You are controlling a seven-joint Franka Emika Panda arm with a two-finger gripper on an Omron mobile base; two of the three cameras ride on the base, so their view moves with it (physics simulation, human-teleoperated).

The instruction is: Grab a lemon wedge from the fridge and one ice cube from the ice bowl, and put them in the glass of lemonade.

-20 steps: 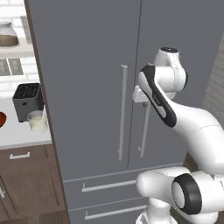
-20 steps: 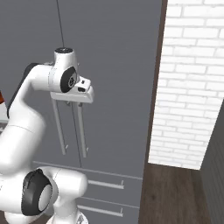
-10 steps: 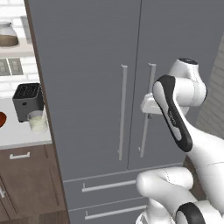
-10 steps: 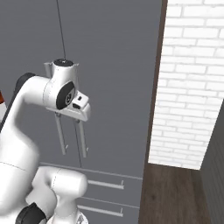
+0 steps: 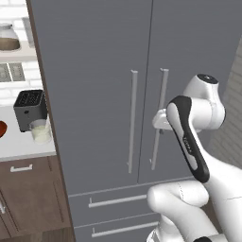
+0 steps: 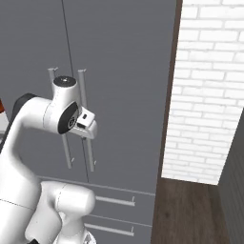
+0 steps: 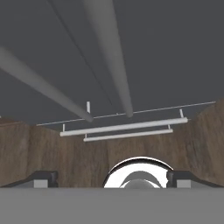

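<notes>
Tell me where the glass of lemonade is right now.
In the left base view, the glass of lemonade stands on the counter left of the closed fridge, just in front of the black toaster.

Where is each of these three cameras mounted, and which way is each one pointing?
Left base view: behind the arm on its left, facing the tall matte grey fridge; white arm at lower right, black toaster on the counter at left.
Right base view: behind on its right, same fridge; arm at lower left, white brick wall at right.
Hand view: on the hand, looking down along the fridge's silver bar handles; open gripper at bottom.
All three share the handles.
</notes>
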